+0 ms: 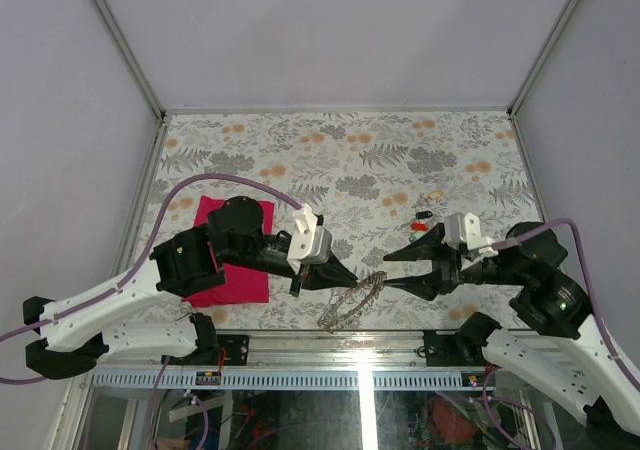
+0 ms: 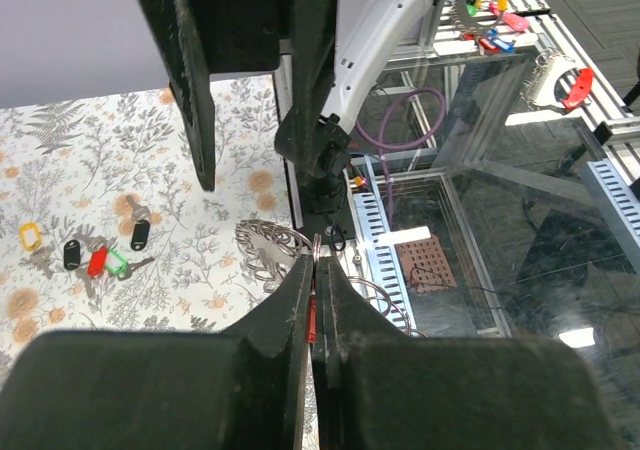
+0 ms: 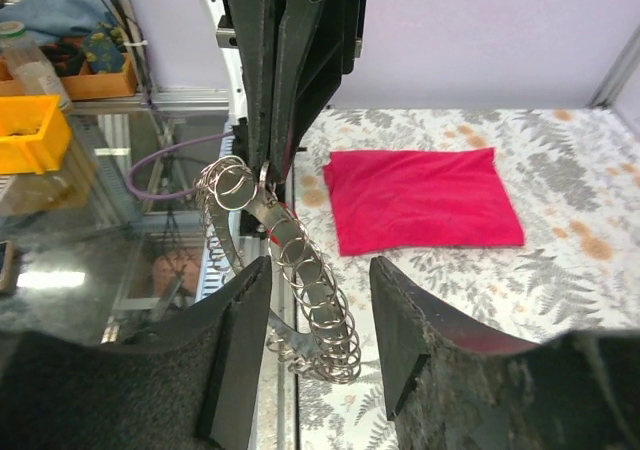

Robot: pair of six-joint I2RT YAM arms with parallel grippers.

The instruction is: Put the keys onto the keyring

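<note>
Silvery keyring [image 1: 350, 298] of linked loops, slanting near-left to far-right, pinched in left hand [image 2: 315, 262]; right hand [image 3: 322, 270] part open.

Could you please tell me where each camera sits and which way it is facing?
Top external: high behind the near edge, looking down on the table; left arm and right arm show.
Left wrist: looks rightward along the left gripper, shut on the keyring, keys beyond.
Right wrist: looks leftward through the open right gripper at the magenta cloth.
Both wrist views share the keyring.
</note>
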